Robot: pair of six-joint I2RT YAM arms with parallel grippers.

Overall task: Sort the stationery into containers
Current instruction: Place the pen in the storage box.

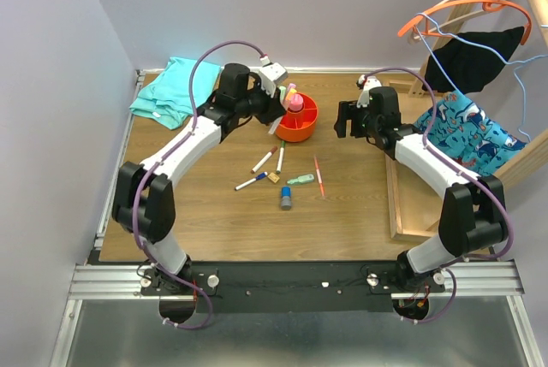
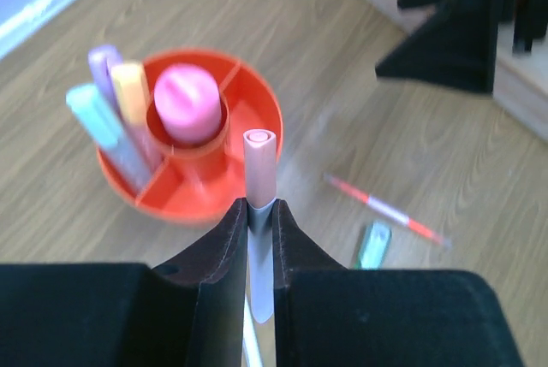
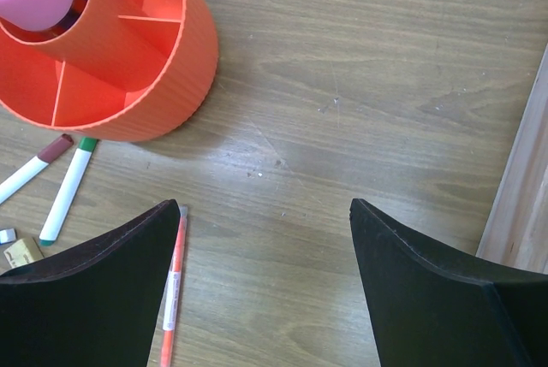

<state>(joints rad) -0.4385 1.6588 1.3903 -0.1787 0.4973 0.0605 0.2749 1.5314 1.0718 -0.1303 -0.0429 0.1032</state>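
My left gripper (image 2: 260, 204) is shut on a pink-capped highlighter (image 2: 259, 157), holding it upright just above the near rim of the round orange-red organiser (image 2: 257, 102). Pastel highlighters (image 2: 128, 102) stand in one compartment beside the pink centre piece (image 2: 187, 103). On the table lie white-barrelled markers (image 1: 265, 160), a tan block (image 1: 274, 177), a green highlighter (image 1: 300, 180), a thin orange-red pen (image 1: 319, 176) and a blue-grey cylinder (image 1: 285, 198). My right gripper (image 3: 265, 213) hangs open over bare wood right of the organiser (image 3: 171, 85), with the pen (image 3: 174, 281) by its left finger.
A teal folded cloth (image 1: 174, 85) lies at the back left. A shallow wooden tray (image 1: 411, 204) runs along the right side, its rim (image 3: 522, 187) close to my right gripper. Hangers and clothes (image 1: 467, 123) hang at the back right.
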